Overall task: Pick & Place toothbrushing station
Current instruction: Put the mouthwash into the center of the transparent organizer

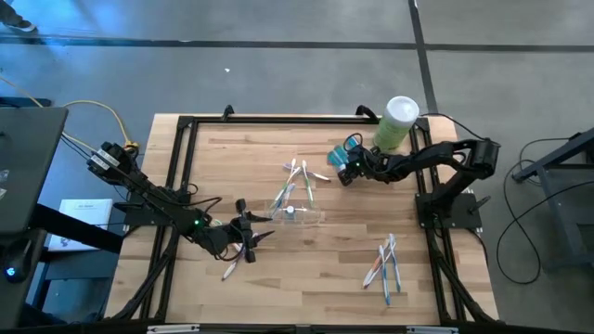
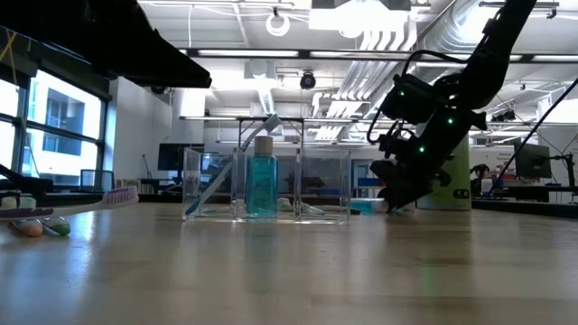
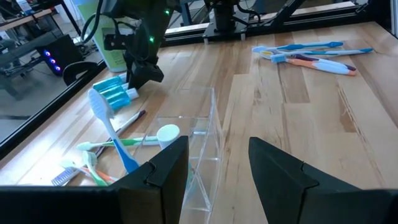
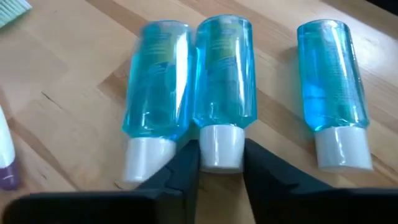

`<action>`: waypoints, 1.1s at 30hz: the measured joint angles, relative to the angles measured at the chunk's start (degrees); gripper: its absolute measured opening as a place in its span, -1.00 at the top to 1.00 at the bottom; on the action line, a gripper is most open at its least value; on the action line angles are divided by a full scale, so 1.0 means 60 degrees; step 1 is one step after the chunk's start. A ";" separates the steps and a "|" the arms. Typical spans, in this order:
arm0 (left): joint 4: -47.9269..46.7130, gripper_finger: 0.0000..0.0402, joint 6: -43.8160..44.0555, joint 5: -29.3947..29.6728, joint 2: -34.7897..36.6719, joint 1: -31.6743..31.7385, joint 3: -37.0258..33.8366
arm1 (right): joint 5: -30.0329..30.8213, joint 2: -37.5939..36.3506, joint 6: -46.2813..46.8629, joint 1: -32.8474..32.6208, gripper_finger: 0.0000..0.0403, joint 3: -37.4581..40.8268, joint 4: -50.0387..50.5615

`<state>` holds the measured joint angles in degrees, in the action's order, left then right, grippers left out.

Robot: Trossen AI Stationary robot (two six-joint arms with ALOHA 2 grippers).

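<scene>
Three blue tubes [image 4: 221, 102] show pale, unreadable label print.

The pale wooden plank table top [image 1: 316, 269] looks smooth with a satin sheen. On it stands a glossy, see-through clear plastic organiser [image 2: 266, 185]. Near it lie three glossy translucent blue plastic tubes [image 4: 224, 78] with matt white caps, and smooth pastel plastic toothbrushes [image 3: 311, 56].
</scene>
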<state>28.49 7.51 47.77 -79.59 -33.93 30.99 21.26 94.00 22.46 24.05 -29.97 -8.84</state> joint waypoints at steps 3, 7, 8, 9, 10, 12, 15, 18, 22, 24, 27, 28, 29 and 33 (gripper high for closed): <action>-0.0004 0.19 0.0004 0.0000 0.0000 0.0000 -0.0001 | 0.0121 0.0004 0.0000 -0.0004 0.58 0.0003 0.0018; -0.0004 0.19 0.0000 0.0000 0.0000 0.0000 0.0000 | 0.0436 -0.0114 -0.0032 -0.0167 0.58 0.0007 0.0135; -0.0004 0.19 0.0000 0.0000 0.0000 0.0001 0.0002 | 0.0622 -0.0211 -0.0070 -0.0237 0.58 0.0007 0.0276; -0.0004 0.19 0.0002 0.0000 0.0000 0.0000 0.0000 | 0.0873 -0.0335 -0.0132 -0.0338 0.58 0.0043 0.0425; -0.0001 0.19 0.0003 -0.0005 0.0000 0.0000 0.0001 | 0.1089 -0.0510 -0.0207 -0.0482 0.58 0.0051 0.0625; 0.0000 0.19 0.0003 -0.0167 0.0000 0.0000 -0.0001 | 0.1520 -0.0924 -0.0253 -0.0779 0.58 0.0080 0.1070; 0.0000 0.19 0.0001 -0.0507 0.0000 0.0000 0.0000 | 0.2086 -0.1785 -0.0248 -0.1322 0.58 0.0041 0.1518; 0.0067 0.19 0.0000 -0.0548 0.0000 0.0000 0.0002 | 0.2539 -0.2643 -0.0582 -0.2039 0.58 0.0054 0.2174; 0.0386 0.19 0.0374 -0.0554 0.0000 0.0000 -0.0001 | 0.2915 -0.3703 -0.2171 -0.3452 0.58 0.0043 0.2226; 0.0715 0.19 0.0824 -0.0581 0.0000 0.0000 -0.0001 | 0.3343 -0.4053 -0.2936 -0.4311 0.58 0.0043 0.2089; 0.1363 0.19 0.1160 -0.0581 0.0000 0.0000 -0.0001 | 0.4281 -0.4337 -0.4066 -0.5680 0.58 0.0040 0.1641; 0.1596 0.19 0.1172 -0.0579 0.0000 0.0000 -0.0001 | 0.4613 -0.4378 -0.4465 -0.6152 0.58 0.0039 0.1409; 0.1827 0.19 0.1236 -0.0582 0.0000 0.0000 -0.0001 | 0.4927 -0.4384 -0.4863 -0.6586 0.58 0.0039 0.1131; 0.2641 0.19 0.2239 -0.0653 0.0000 0.0000 -0.0001 | 0.5643 -0.4169 -0.6391 -0.8153 0.58 0.0039 -0.1143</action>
<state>44.33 20.94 43.85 -79.59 -33.93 30.98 55.11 68.98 -15.89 -24.86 -29.74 -15.70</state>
